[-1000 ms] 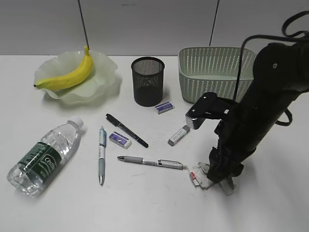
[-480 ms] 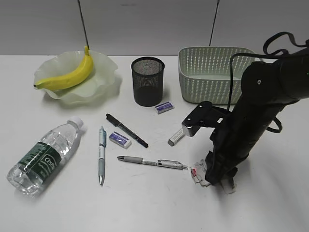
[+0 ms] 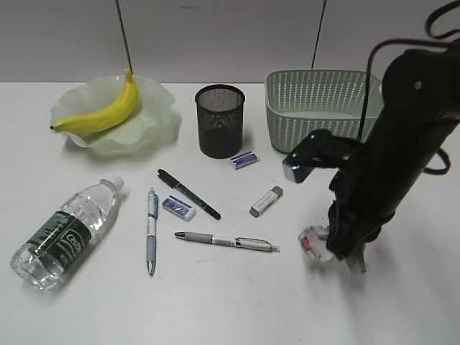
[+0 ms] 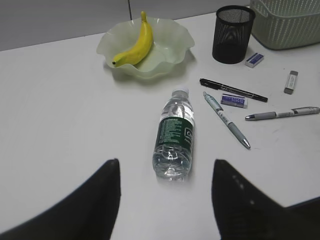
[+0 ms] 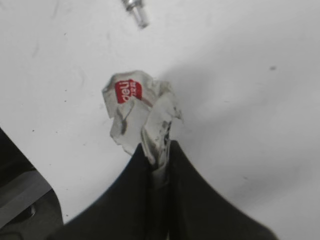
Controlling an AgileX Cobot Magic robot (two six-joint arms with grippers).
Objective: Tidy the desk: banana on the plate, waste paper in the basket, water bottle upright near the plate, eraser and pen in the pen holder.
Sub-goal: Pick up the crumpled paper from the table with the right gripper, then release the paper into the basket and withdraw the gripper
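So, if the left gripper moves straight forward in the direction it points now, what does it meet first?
Probably the water bottle. It lies on its side on the desk, directly ahead between the open fingers of the left gripper. Depth is unclear, so the gripper might pass above it.

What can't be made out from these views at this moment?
- Right end effector: in the exterior view the arm partly hides it; the right wrist view shows it pinching the waste paper.
- Basket floor: mostly hidden by its front wall and the arm in the exterior view, cut off by the edge in the left wrist view.
- Eraser labels: too small to read.
- Pen holder interior: too dark to see.
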